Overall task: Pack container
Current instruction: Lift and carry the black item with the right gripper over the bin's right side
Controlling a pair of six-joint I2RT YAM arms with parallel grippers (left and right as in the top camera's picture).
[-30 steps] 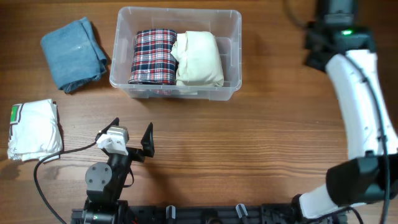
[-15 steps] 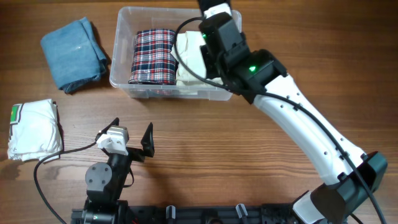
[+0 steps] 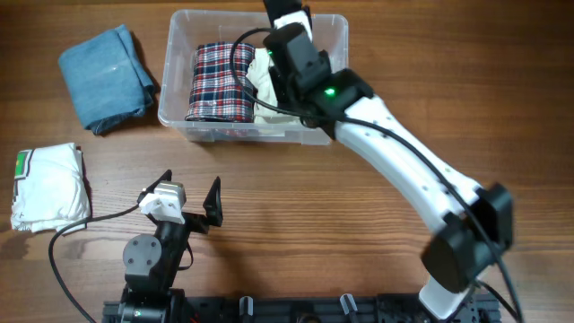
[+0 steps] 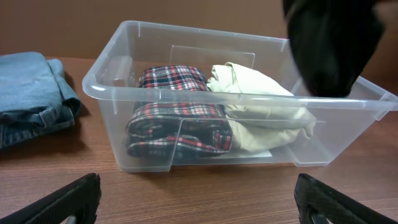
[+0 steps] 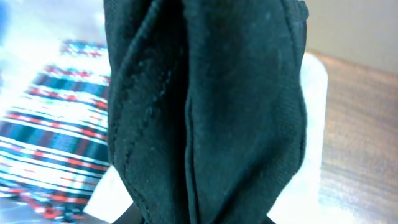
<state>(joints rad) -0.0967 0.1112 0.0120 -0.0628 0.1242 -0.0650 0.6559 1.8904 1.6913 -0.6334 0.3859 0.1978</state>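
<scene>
- Your right fingers [image 3: 287,49] hang over the right half of the container [image 3: 224,13], pinching a black cloth [image 5: 205,112] that hides the fingertips in the wrist view.
- The container sits at the far middle of the counter [image 3: 296,206]. A plaid cloth [image 3: 221,81] fills its left half, and a cream cloth [image 4: 261,106] touches it on the right.
- The black cloth hangs above the cream cloth.
- Your left fingers [image 3: 186,188] are spread wide, well apart from the container.
- A blue denim cloth [image 3: 106,76] lies left of the container, and a white cloth [image 3: 49,188] lies nearer you.
</scene>
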